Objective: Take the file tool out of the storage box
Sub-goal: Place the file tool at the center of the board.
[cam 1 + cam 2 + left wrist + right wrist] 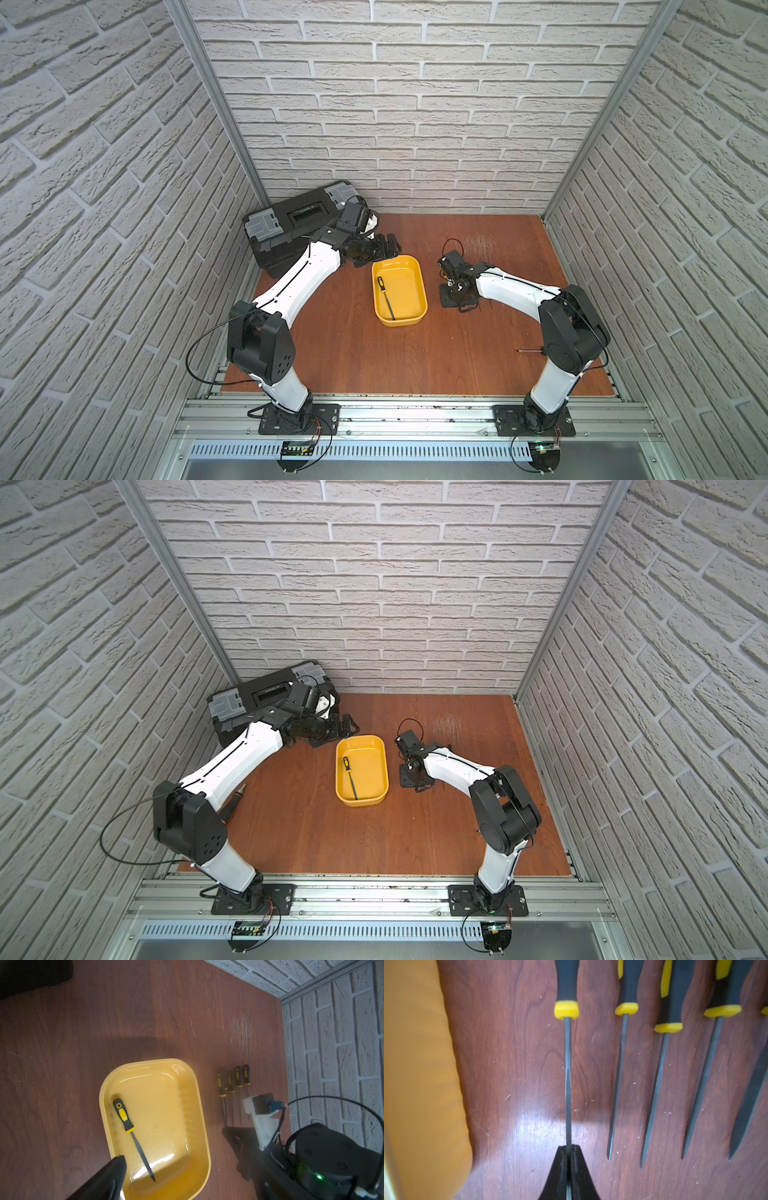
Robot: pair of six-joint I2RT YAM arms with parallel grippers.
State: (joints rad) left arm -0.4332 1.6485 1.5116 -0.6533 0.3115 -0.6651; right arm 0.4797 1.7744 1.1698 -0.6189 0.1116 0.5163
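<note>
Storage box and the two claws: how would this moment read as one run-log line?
left gripper: open, by storage box | right gripper: shut on held file, outside box | inside box: loose file

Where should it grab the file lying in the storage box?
Probably from straight above, jaws across the file on the blade next to its yellow collar. It lies flat in the storage box, handle close to a side wall; the blade slants away, leaving room on both sides.

My two top cameras looked down from high up and both saw the whole table (374, 357). My left wrist camera looked down at the storage box (202, 1126), and my right one sat very close beside it.
</note>
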